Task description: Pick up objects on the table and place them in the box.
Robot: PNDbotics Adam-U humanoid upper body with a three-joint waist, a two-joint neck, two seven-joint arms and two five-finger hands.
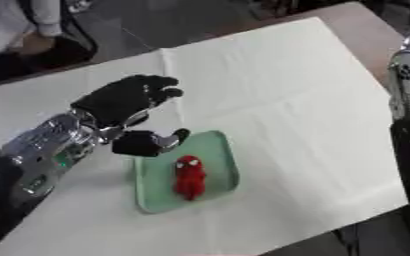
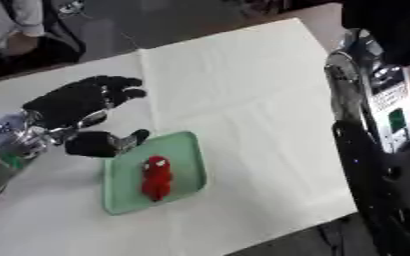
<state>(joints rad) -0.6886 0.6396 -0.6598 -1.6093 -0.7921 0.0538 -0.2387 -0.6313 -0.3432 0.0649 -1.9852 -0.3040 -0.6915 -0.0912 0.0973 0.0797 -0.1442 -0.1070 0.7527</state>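
A small red figure toy [image 1: 189, 177] with a white-marked head lies inside a shallow pale green tray [image 1: 219, 145] on the white cloth. My left hand [image 1: 125, 102] hovers just above and to the left of the tray, fingers relaxed and spread, thumb [image 1: 160, 141] over the tray's upper left corner, holding nothing. My right arm [image 2: 379, 130] is raised upright along the right edge; its hand is partly in view.
The white cloth [image 1: 278, 90] covers the table, with bare brown table edge [image 1: 366, 20] at the far right. A dark floor lies beyond. A person in white [image 1: 16, 25] sits at the far left corner.
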